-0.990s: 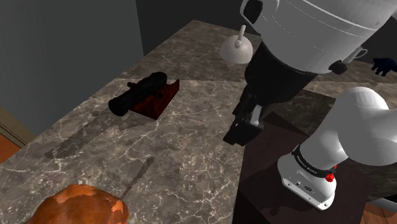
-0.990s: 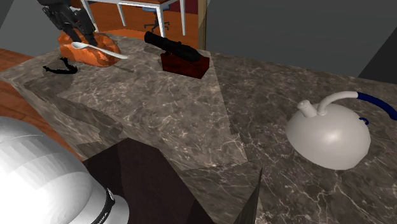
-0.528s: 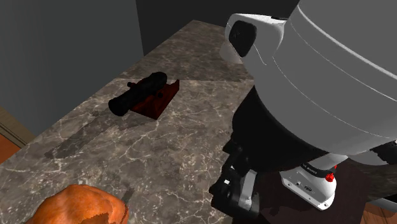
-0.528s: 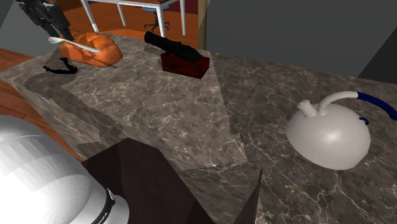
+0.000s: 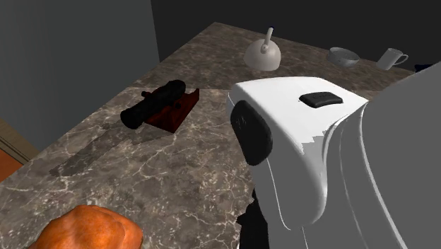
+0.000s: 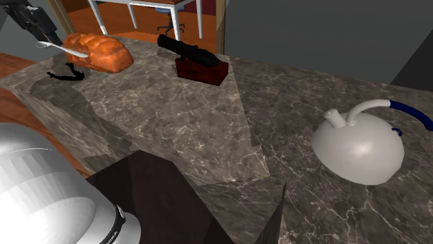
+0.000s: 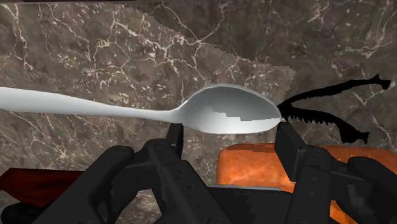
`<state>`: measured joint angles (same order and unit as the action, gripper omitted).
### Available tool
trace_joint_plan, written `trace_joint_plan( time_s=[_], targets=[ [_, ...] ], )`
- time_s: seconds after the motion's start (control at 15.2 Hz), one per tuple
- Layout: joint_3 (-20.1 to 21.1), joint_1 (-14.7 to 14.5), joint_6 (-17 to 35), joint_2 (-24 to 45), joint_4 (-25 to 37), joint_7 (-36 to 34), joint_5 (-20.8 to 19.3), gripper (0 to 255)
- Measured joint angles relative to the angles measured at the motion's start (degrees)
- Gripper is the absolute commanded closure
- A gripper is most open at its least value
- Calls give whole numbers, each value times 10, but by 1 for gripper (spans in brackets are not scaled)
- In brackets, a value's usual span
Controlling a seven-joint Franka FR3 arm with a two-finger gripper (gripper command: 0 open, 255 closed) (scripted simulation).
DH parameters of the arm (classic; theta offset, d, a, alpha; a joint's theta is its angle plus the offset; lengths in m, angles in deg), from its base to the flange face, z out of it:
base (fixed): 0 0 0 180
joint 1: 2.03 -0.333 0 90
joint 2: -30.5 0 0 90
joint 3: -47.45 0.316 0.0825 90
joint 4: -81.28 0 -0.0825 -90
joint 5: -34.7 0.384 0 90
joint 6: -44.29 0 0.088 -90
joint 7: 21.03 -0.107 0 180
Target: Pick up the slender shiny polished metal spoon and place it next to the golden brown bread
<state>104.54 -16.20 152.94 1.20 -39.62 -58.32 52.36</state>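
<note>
Gripper (image 6: 39, 29) pinches spoon (image 6: 64, 48) tight by bowl, has slid off bread (image 6: 104, 53) top to its side. Next likely: lower, let go.

The spoon (image 6: 64, 48) hangs just beside the bread (image 6: 104, 54) on the counter (image 6: 208, 118).

The arm (image 5: 332, 163) is a glossy white shell of fat, rounded links. Close above the gripper (image 7: 230, 132), a dark oval cap (image 5: 253, 132) marks one link's side, beside a small black rectangular pad (image 5: 320, 98). A dark ring (image 6: 116, 220) bands another white link. The fingers (image 7: 167, 159) are all black, blocky and angular.
</note>
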Motion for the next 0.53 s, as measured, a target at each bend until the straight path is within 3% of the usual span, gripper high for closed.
trace_joint_plan(
  time_s=[0.53],
  targets=[
    [30,6,59,10,-46,-8,6,255]
  ],
)
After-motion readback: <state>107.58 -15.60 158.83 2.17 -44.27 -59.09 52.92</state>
